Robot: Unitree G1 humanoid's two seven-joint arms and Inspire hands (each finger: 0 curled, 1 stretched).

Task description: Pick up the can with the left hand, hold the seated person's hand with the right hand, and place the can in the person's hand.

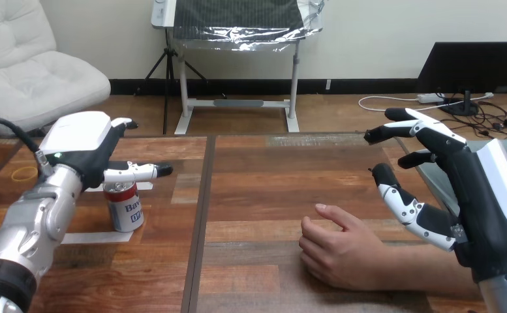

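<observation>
A red, white and blue can [124,207] stands upright on the left side of the wooden bench [257,189]. The robot's left hand [84,149] hovers just above it, its fingers [139,172] straight and apart, not closed on the can. At the right, the person's hand [338,253] rests loosely curled on the bench. The robot's right hand [462,189] hangs just beside it, fingers [404,203] spread, not touching.

Place: a lab-like robot test station.
Surface: wooden table [257,195] of joined plank panels.
Marks: white tape strips [87,238] stuck on it at 8 o'clock.
Machine: silver robot forearm [35,228] at 7 o'clock.
</observation>
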